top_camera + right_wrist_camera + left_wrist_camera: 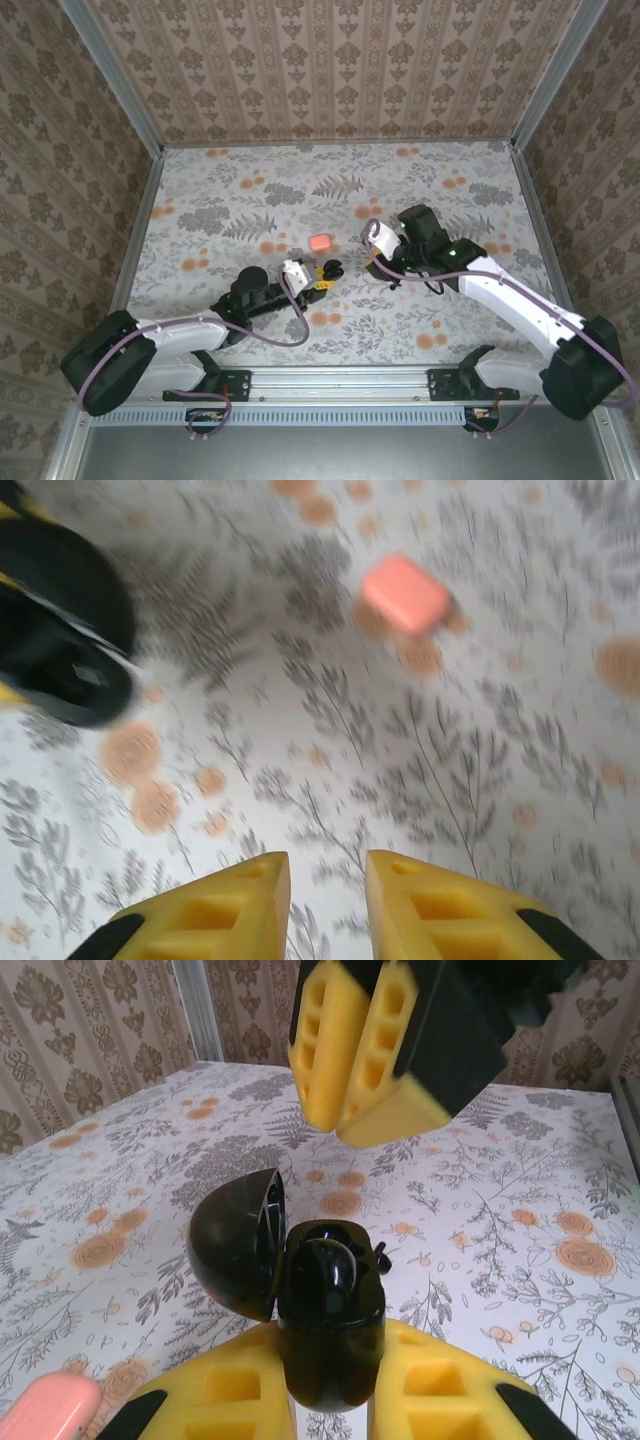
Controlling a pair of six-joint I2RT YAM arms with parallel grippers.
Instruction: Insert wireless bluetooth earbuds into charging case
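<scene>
Down at the bottom of the left wrist view, the left fingers pinch a black charging case from both sides. The case stands up straight. Its round lid hangs open to the left. A shiny black earbud sits inside the open top of the case. A tiny black bit pokes out just right of it, but it is too small to tell what it is.

At the top of that same view the right fingers hang in the air over the case and do not touch it. From there they look close together.

The right wrist view is blurry. The right fingers are at the bottom of the frame with a small gap between them, and nothing is in the gap. The flowery worktop shows past them. The black case is a dark blob at the upper left of this frame. A pink case lies flat on the worktop at the upper right, and it looks shut.

From above, the black case is near the middle of the frame, at the tip of the left arm. The pink case lies just above it, near but apart. The right arm reaches in from the lower right, and its tip is up and to the right of the black case.
</scene>
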